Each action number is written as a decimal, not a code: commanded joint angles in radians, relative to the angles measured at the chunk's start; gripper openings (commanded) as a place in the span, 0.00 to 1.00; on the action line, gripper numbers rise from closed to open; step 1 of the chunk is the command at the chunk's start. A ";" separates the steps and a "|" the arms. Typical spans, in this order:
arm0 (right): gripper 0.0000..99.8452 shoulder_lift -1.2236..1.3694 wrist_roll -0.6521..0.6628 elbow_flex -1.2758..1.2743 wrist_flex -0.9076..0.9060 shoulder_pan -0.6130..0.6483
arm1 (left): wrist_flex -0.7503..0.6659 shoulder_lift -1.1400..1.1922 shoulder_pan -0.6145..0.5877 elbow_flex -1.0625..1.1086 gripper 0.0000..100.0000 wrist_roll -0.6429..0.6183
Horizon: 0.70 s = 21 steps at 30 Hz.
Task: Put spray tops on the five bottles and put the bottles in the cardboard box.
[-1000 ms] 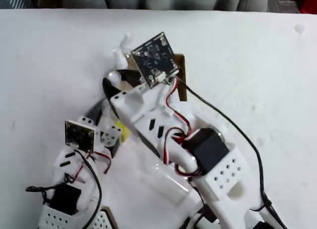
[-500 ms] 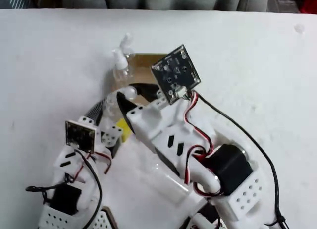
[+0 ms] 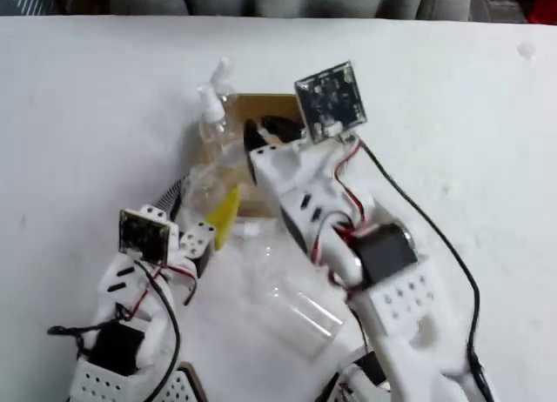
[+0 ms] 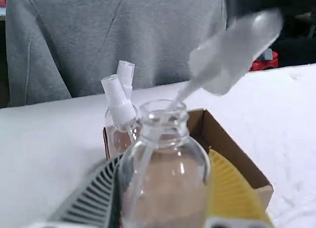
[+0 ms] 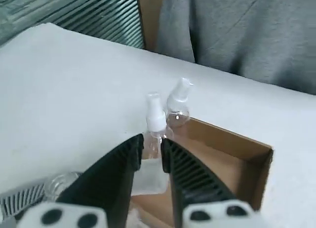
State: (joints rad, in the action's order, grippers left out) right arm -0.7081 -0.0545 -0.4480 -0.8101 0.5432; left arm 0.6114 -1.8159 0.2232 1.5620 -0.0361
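Gripping a clear round glass bottle upright in the left pincer; pinching a translucent white plastic spray top in the right pincer just above, tube dipped into the neck (not seated). Beyond both pincers, two capped bottles in the brown cardboard box; probably three to go.

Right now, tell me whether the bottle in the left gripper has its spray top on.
Not on: the spray top hangs tilted above the bottle, only its tube in the neck.
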 commanded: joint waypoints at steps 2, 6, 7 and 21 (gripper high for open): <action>0.02 0.022 -0.005 -0.003 0.074 0.036 | -0.035 -0.016 -0.008 -0.029 0.02 -0.003; 0.02 0.027 -0.005 -0.003 0.091 0.101 | -0.035 -0.016 -0.008 -0.029 0.02 -0.003; 0.02 0.021 -0.005 -0.003 0.090 0.108 | -0.035 -0.016 -0.008 -0.029 0.02 -0.003; 0.02 0.019 0.000 0.083 0.036 0.171 | -0.037 -0.016 -0.008 -0.028 0.02 -0.003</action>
State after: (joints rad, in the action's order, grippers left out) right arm -0.6836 -0.0545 -0.4312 -0.7365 0.6613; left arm 0.6114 -1.8159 0.2202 1.5620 -0.0361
